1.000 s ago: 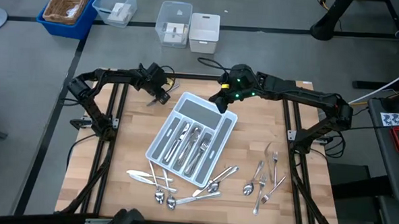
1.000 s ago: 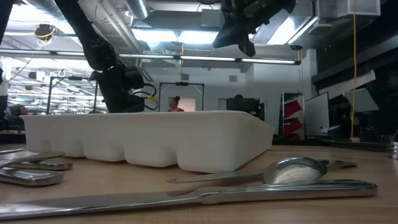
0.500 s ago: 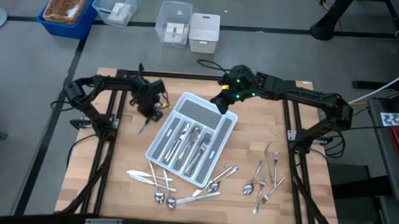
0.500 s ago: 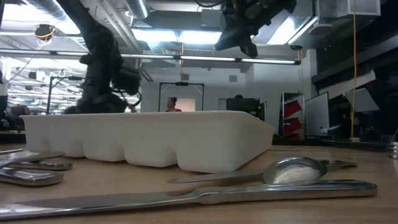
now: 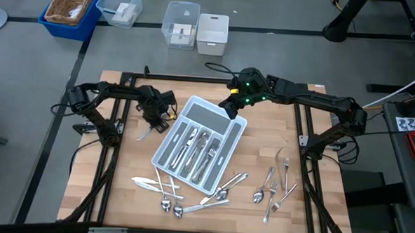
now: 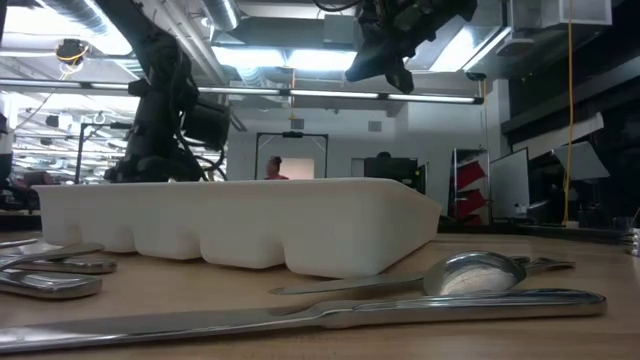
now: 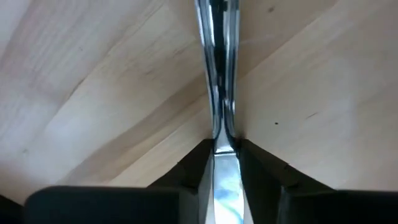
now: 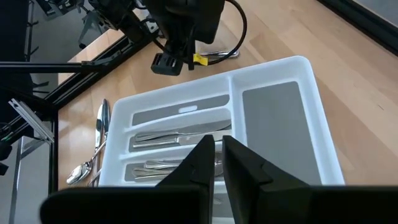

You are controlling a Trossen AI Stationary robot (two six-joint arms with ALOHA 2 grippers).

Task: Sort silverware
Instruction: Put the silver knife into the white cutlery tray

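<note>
The light grey tray [image 5: 229, 140] lies slantwise mid-table and holds several silver pieces [image 5: 192, 147]. More silverware lies loose near its near end [image 5: 163, 190], [image 5: 222, 191] and toward the right [image 5: 275, 183]. My left gripper [image 5: 153, 118] is just left of the tray, shut on a slim knife-like piece [image 5: 142, 132]. My right gripper [image 5: 230, 108] hovers shut over the tray's far corner, holding nothing; its wrist view looks down on the tray [image 8: 273, 118]. In the low view the tray wall [image 6: 250, 230] hides the left gripper's fingertips. My left gripper pinches the silver piece near its middle between its two fingers [image 7: 193, 171]. The piece lies about level, crosswise to the fingers. The fingers point almost straight down. The piece sits low over the wood; whether it touches, I cannot tell.
Black frame rails [image 5: 116, 126] run along both table sides. Bins stand on the floor past the far edge: a blue basket [image 5: 70, 9], a clear box [image 5: 180, 24], a white box [image 5: 213, 29]. Bare wood lies left of the tray [image 5: 132, 159]. A person stands far off in the room [image 6: 270, 168].
My left gripper has swung from beside the tray's far corner toward the near-left and stayed close to the table, tipping to point downward. The silver piece went with it and now points toward the near-left. My right gripper has stayed put.
</note>
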